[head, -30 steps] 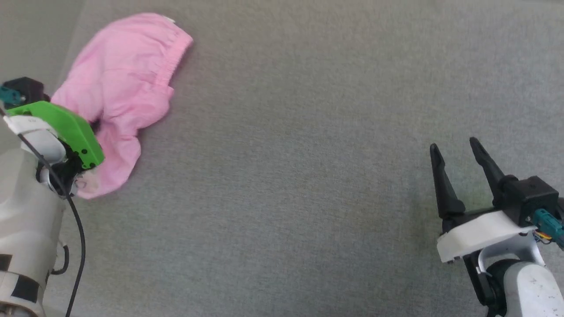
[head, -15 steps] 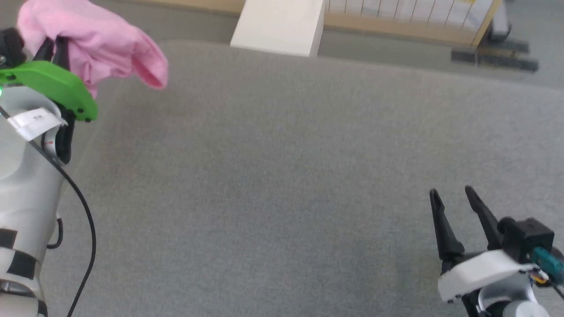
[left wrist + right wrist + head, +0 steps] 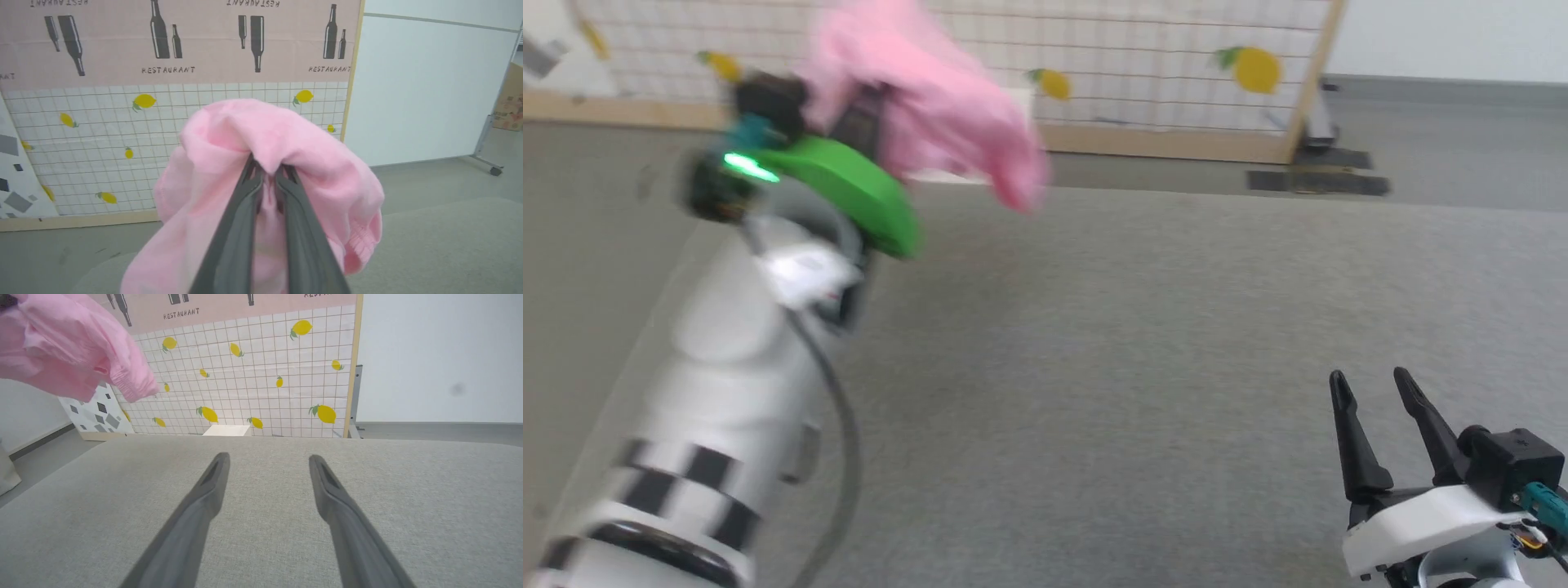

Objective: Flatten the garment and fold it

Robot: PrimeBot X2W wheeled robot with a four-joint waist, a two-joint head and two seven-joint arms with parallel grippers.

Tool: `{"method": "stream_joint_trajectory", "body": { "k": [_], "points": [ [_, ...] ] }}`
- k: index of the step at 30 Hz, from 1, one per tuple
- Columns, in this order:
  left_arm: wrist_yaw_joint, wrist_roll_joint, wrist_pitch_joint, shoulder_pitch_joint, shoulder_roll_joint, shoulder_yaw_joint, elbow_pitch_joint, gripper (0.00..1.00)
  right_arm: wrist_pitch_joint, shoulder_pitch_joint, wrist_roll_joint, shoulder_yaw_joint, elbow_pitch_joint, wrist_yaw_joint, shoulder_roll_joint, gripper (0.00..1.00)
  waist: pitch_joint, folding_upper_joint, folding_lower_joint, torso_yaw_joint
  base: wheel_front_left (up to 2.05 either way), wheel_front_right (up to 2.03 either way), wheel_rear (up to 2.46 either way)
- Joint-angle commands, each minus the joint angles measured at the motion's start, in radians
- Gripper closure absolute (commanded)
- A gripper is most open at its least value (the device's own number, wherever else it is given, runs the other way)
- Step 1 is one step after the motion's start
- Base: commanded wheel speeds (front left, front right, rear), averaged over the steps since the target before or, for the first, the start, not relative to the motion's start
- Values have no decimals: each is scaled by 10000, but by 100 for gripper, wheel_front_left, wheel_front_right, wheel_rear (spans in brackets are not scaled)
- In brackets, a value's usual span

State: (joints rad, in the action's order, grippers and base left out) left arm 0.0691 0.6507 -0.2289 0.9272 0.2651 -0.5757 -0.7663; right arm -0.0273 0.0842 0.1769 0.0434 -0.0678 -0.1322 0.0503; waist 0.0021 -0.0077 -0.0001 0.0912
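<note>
The left claw is pinched almost shut on a fold of the garment, its two dark fingers pressed close with pink cloth caught between them. The garment is bunched over the fingertips and hangs down on both sides of them. Its gathered elastic edge shows low and to the right of the fingers in the left wrist view. It hangs clear of the grey surface, which lies below the claw. Beyond the claw stands a partition printed with lemons and bottles. Well off to its right, the right claw is spread wide and holds nothing. Its fingers are well above the surface, and the garment is up and to its left.
</note>
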Motion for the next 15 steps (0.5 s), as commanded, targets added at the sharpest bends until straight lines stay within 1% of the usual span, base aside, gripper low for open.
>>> {"method": "stream_joint_trajectory", "body": {
  "k": [1,5,7,11,15],
  "points": [
    [48,17,57,-352,-364,-201,244,100,-80,68,36,46,-28,15,-1,0,12,77,1,-985,0,0,0],
    [188,115,444,-1158,-1311,-909,734,100,-85,182,75,287,-94,15,-1,0,370,77,1,-1349,0,0,0],
    [221,175,596,-1683,-1586,-1245,900,100,-65,248,122,378,-110,15,-1,0,582,77,1,-1508,0,0,0],
    [207,233,851,-2923,-1824,-1909,1106,100,-121,238,216,404,-125,15,-1,0,1034,77,1,-1717,0,0,0],
    [112,290,1105,-4005,-1893,-2397,1071,100,-254,89,321,325,-44,15,-1,0,1376,77,1,-1755,0,0,0]
  ]
}}
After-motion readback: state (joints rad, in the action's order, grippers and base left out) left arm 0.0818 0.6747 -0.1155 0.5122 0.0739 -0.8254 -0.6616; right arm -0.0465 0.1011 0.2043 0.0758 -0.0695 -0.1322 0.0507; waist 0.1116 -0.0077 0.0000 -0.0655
